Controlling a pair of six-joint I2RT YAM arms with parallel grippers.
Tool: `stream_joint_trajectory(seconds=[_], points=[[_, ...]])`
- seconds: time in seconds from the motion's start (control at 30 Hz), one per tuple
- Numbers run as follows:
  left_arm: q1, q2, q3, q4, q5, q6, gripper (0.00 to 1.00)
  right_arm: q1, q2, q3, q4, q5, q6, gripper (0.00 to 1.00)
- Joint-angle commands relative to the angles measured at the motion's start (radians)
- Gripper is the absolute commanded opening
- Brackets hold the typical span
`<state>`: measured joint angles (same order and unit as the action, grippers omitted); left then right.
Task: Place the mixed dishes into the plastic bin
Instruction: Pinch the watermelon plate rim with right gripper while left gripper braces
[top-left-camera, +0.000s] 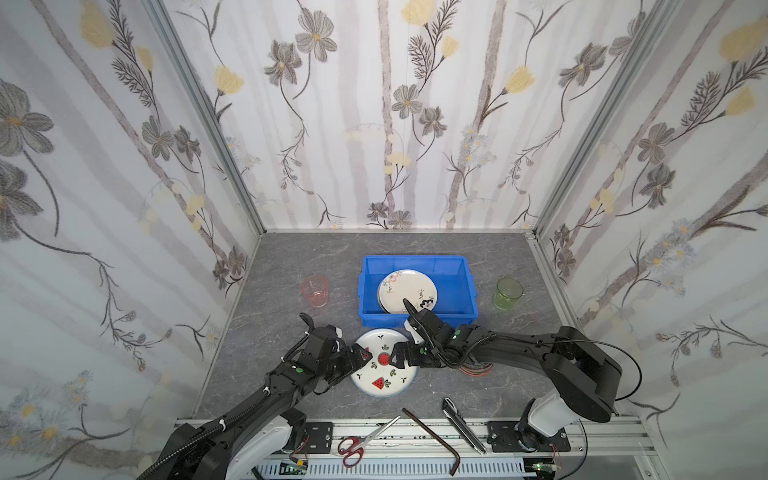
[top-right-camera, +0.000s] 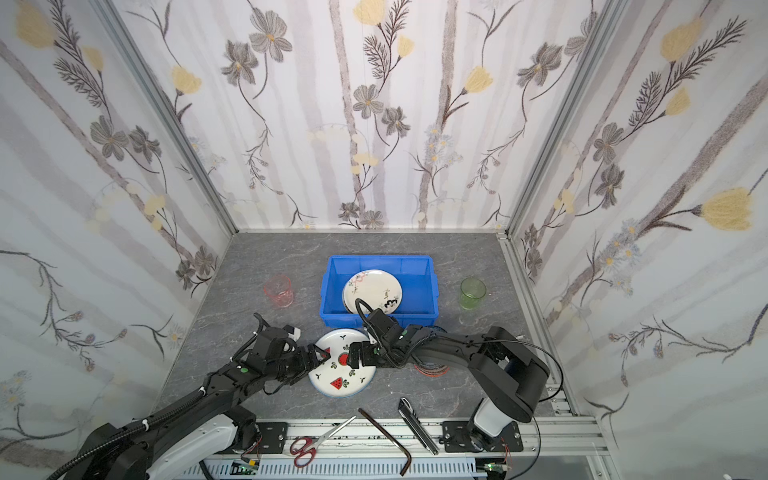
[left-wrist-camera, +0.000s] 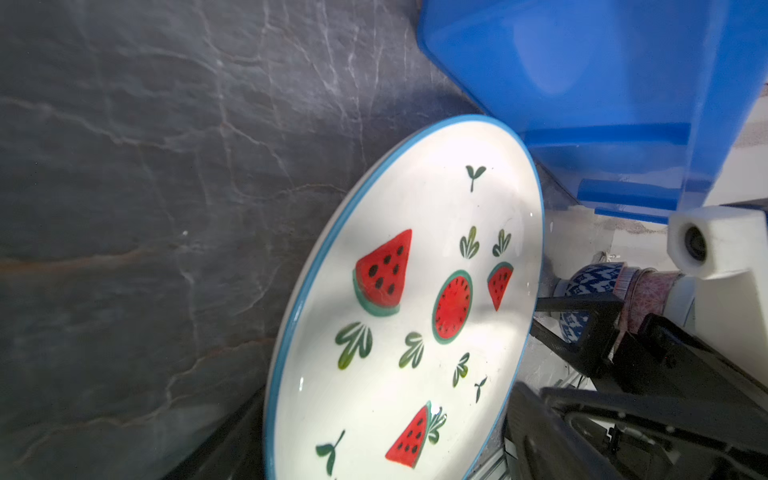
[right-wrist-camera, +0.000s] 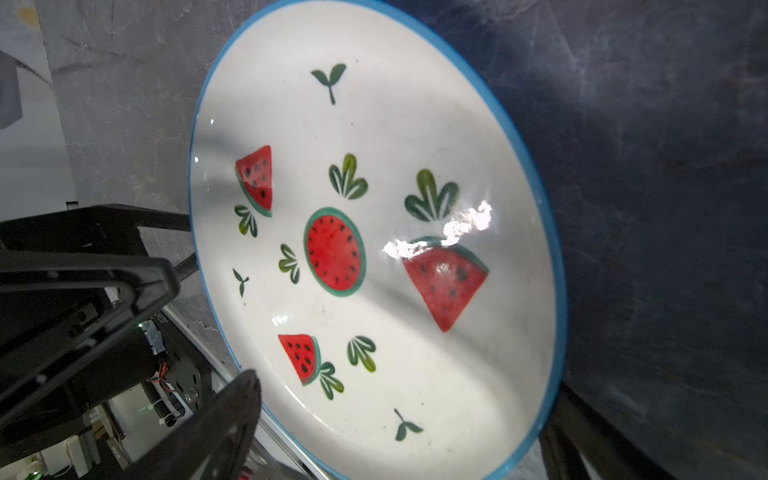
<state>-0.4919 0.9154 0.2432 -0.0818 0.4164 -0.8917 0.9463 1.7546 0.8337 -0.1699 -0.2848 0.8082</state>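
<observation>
Pink tumbler (top-left-camera: 315, 291) on desk (top-left-camera: 291, 257) left of bin (top-left-camera: 415, 258): untouched. Left pincer (top-left-camera: 362, 356) wide open, jaws either side of watermelon plate (top-left-camera: 380, 380) rim, just before bin's near wall; nothing gripped. Scribbled plate (top-left-camera: 409, 286) already inside bin. Right pincer (top-left-camera: 397, 356) fully open at opposite rim. Bowls (left-wrist-camera: 590, 280) before bin's right corner, green tumbler (top-left-camera: 508, 293) right of bin: left to do.

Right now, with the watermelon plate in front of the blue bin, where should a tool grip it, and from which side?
I would take the blue rim at its left edge, coming from the left, where the left tool stands open. The watermelon plate lies flat, too wide to span; only the rim fits. The blue bin crowds the far edge.
</observation>
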Motion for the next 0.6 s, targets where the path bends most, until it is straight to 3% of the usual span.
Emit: stream_joint_trajectory(seconds=[0.0, 0.57], points=[[0.0, -0.022, -0.01, 0.06, -0.003, 0.01, 0.83, 0.012, 0.012, 0.024, 0.049, -0.032, -0.017, 1.0], [-0.001, -0.119, -0.056, 0.119, 0.038, -0.027, 0.65, 0.035, 0.045, 0.053, 0.049, -0.05, -0.03, 1.0]])
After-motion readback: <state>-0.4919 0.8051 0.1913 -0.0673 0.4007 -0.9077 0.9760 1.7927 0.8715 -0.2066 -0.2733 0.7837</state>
